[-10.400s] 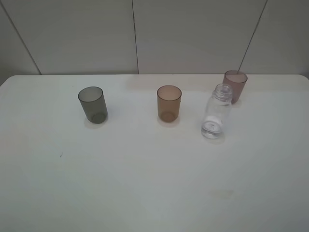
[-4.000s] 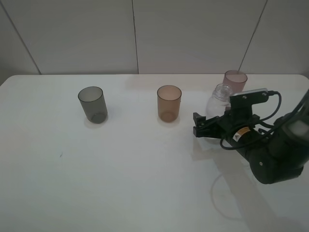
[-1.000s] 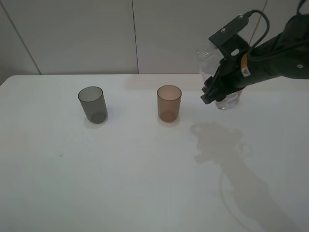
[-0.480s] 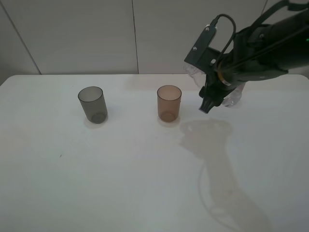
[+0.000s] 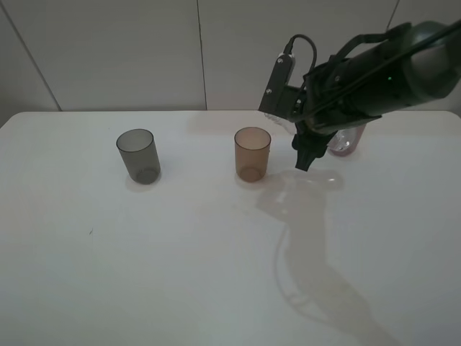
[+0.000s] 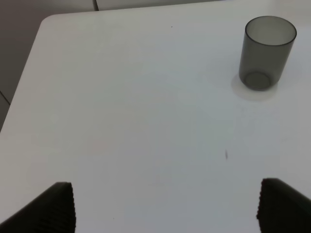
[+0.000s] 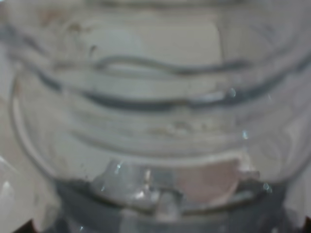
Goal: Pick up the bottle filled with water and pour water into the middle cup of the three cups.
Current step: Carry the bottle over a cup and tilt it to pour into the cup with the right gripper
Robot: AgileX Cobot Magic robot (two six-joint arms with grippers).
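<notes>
- Exterior high view: a white counter [image 5: 144,252] stands before a pale panelled wall [image 5: 108,50]. Since a moment ago the right gripper [image 5: 308,144] has carried the bottle [image 5: 278,120] to the left and tipped it further. Its neck end is now in the air just beside the middle cup [image 5: 252,153], on the cup's right and not clearly above the rim. I see no water falling, so I judge that the pour is about to begin and has not started. The jaws are closed on the bottle's body.
- Same view, counted: one bottle and three cups. These are one grey cup [image 5: 138,155], the orange-brown middle cup, and one pink-mauve cup [image 5: 344,144], of which only a pinkish edge shows behind the arm. One arm is in view.
- Left wrist view: the left gripper [image 6: 167,204] hangs over bare counter, its jaws wide open and empty. One grey cup [image 6: 268,52] stands upright, well apart from it.
- Right wrist view: the bottle [image 7: 155,121] fills the picture, clear and blurred, held between the jaws. I cannot make out any cup with certainty.
</notes>
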